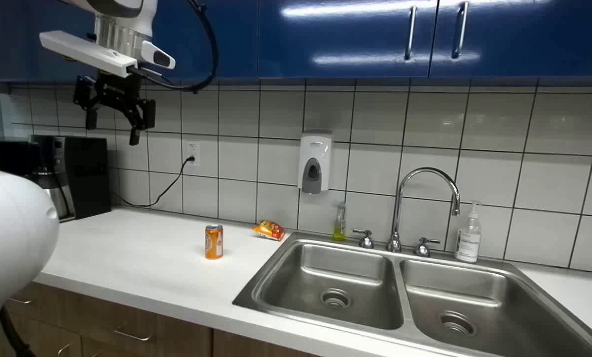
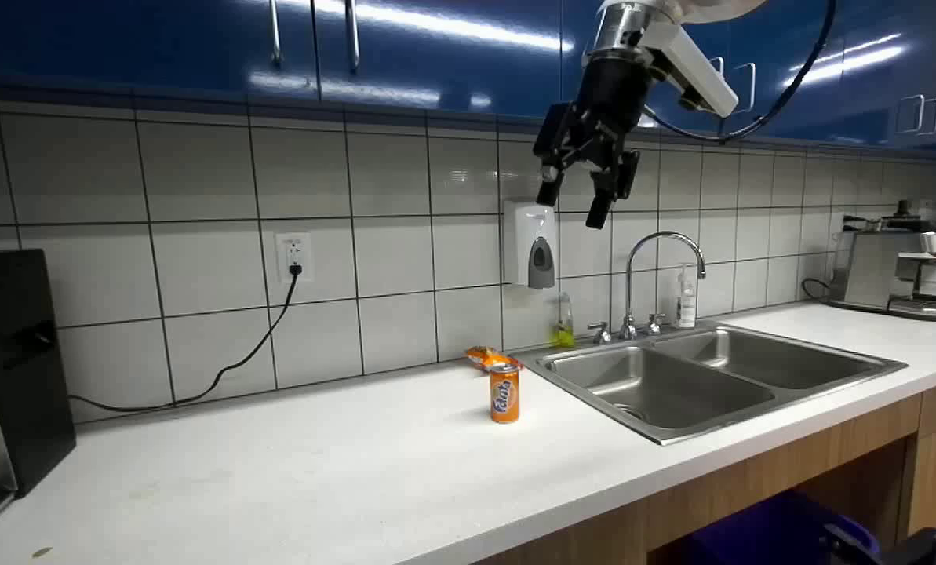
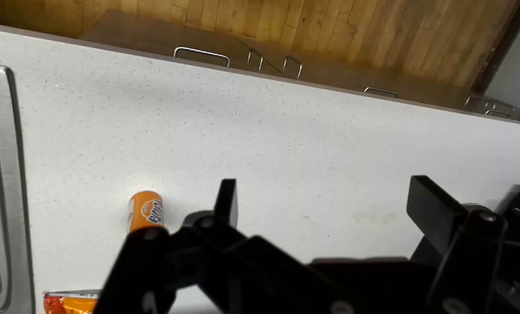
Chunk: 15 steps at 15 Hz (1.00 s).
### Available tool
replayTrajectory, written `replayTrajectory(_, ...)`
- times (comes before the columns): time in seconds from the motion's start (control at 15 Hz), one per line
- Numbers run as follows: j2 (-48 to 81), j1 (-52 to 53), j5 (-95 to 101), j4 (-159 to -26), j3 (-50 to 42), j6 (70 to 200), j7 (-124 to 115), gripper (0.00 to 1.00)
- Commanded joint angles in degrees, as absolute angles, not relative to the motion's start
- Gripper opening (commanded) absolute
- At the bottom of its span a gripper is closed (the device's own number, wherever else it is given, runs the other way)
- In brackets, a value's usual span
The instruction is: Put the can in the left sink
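Overall, glossy blue cabinets (image 1: 345,34) span the pale tiled wall (image 1: 281,114) on the far side, above a long white counter (image 1: 127,248). A white robot arm (image 1: 124,34) reaches in from above in both exterior views. Set into the counter on the right is a stainless-steel double sink (image 1: 247,296), its left rectangular steel basin (image 1: 298,292) having a round drain. At the arm's end, the black two-fingered gripper (image 1: 113,128) hangs high, released, its fingers (image 3: 434,209) spread wide. On the sink's far side rises a curved chrome faucet (image 1: 396,218); left of it, a white plastic dispenser (image 1: 320,148) is mounted on the wall. A crumpled orange-and-red bag (image 1: 268,230) lies just beside the sink's far left corner. The small orange cylindrical can with a silvery top (image 1: 214,242) stands upright on the counter, left of the sink and nearer than the bag; in the wrist view, the gripper partly hides it.
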<state>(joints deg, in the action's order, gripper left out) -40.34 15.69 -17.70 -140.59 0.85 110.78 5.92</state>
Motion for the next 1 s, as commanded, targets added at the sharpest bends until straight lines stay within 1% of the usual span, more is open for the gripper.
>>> replayTrajectory(0.0, -40.3, 14.2, -18.5, -140.4, 1.9, 110.3, 6.6, 1.0)
replayTrajectory(0.33, -37.7, 14.1, -17.9, -140.7, 2.3, 113.3, 7.8, 1.0)
replayTrajectory(0.93, -24.0, 12.6, -13.2, -141.9, 2.1, 129.8, 11.1, 1.0)
